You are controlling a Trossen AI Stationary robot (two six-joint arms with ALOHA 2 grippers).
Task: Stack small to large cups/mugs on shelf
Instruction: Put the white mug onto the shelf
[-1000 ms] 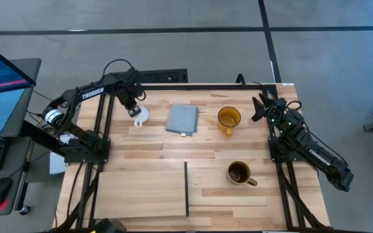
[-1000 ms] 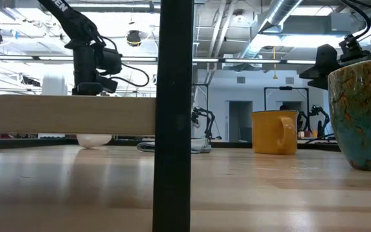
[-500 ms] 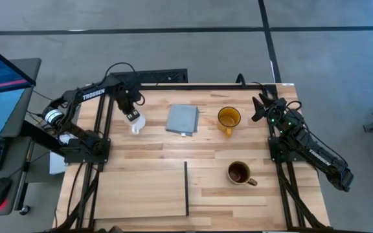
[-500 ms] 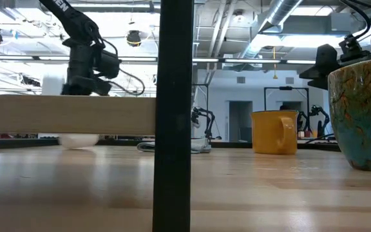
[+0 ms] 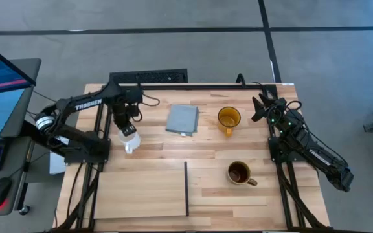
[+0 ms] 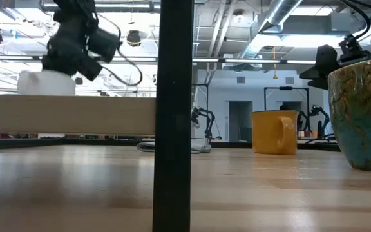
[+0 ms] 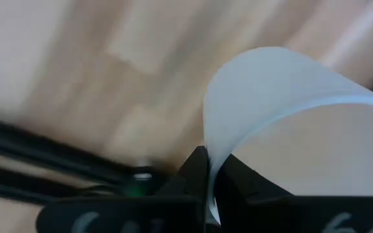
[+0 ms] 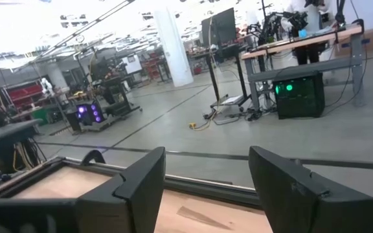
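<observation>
- Three mugs in view, none on the shelf (image 5: 146, 189).
- Small white mug (image 5: 129, 141) held clear of the surface (image 5: 154, 152) by the left end effector (image 5: 127, 131), fingers clamped on the mug's rim; positioned above the left part of the surface, near the left edge and beyond the shelf's far edge.
- Same mug seen in the low view (image 6: 46, 82) raised above the top line of the shelf edge (image 6: 69, 115), directly below the left end effector (image 6: 66, 61).
- In the left wrist view, white mug wall (image 7: 283, 97) pinched between two dark fingers (image 7: 190, 178), one inside the rim and one outside.
- Yellow-amber mug (image 5: 228, 118) upright on the far right part of the surface, handle toward the near side; visible in the low view as well (image 6: 274, 132).
- Dark brown mug (image 5: 239, 173) upright on the near right part of the surface, tan handle pointing right, just right of the shelf's black strip (image 5: 186, 188); large and close at the right of the low view (image 6: 361, 116).
- Grey-blue pad (image 5: 182, 120) flat on the far middle of the surface, between the white mug and the yellow-amber mug.
- Shelf raised above the near left part of the surface, black strip along its right edge.
- Right end effector (image 5: 259, 107) parked at the far right corner of the surface, fingers (image 8: 141, 184) spread wide with nothing between them.
</observation>
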